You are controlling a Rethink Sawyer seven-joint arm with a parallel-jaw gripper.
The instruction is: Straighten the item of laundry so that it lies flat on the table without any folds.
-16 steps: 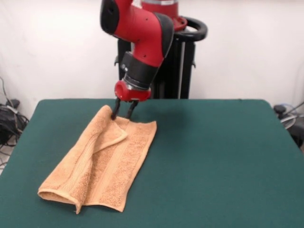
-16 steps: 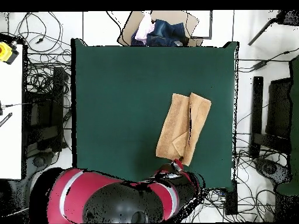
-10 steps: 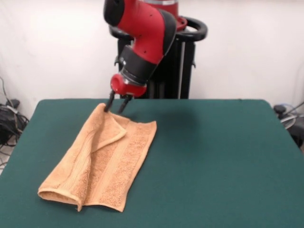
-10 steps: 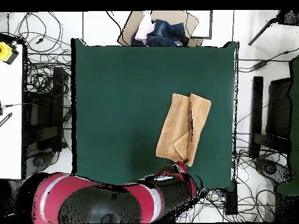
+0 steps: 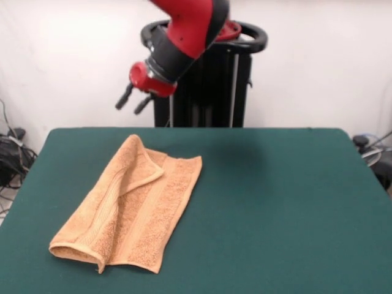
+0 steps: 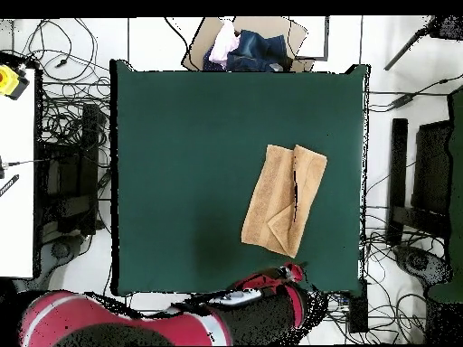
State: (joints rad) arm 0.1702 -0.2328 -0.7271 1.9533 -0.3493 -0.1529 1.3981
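Lying folded on the table [image 5: 275, 202], towel [image 5: 131, 205] shows no label

The arm [image 5: 184, 30] is cut off by the top edge.

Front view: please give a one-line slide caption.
Open end effector raised above a folded peach towel on the green table.

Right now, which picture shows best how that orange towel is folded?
The front view: the towel shows one long side doubled over itself, with a raised ridge. The overhead view gives its outline and place on the table, but only a thin seam.
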